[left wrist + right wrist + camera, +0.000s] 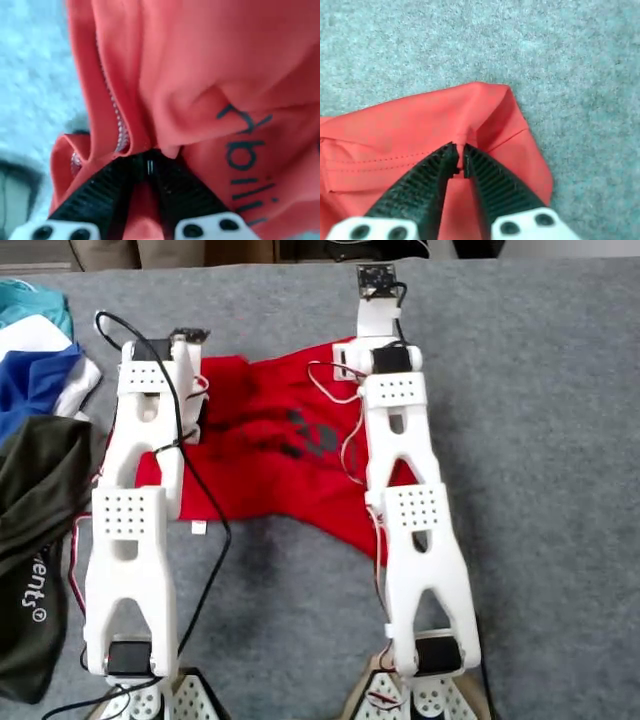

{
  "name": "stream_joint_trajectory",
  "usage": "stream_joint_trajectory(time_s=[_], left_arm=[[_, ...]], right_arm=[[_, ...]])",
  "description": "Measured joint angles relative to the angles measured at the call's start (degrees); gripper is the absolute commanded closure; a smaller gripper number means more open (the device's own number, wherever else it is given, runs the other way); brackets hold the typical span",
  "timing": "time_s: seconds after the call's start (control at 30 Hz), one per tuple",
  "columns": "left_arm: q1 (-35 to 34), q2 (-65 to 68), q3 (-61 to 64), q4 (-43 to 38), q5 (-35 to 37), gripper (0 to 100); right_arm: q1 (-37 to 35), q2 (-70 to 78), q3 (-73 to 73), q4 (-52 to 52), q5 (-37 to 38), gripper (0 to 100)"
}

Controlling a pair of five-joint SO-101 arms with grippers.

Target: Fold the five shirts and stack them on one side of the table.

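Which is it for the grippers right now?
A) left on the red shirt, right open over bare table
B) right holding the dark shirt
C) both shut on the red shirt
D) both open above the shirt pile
C: the left gripper and the right gripper each show in their own wrist view with the jaws closed on a pinch of the red shirt.

The table has a grey, felt-like cover. A red shirt lies rumpled at its centre, spreading toward 11 o'clock. Along the 9 o'clock edge lies a heap: a dark shirt at 8 o'clock, touching a blue shirt at 10, then white cloth and a teal shirt in the 11 o'clock corner. Two arm bases stand at the 6 o'clock edge
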Motion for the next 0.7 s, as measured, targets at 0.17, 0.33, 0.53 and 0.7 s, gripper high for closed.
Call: stream_joint_trajectory(time_s=[0.17,0.33,0.53,0.7], left_arm=[[1.4,-2.5,8.2,0.2,-3.7,98],[2.0,-7.6,17.3,0.5,-6.6,98],[2.6,-14.7,27.2,0.6,-6.9,98],[2.6,-15.6,26.8,0.6,-4.6,85]], right_arm=[[0.0,0.0,-1.8,0.0,0.0,99.1],[0.0,0.0,-3.2,0.0,0.0,99.1],[0.0,0.0,-3.2,0.0,0.0,99.1],[0.0,0.0,-3.2,0.0,0.0,99.3]])
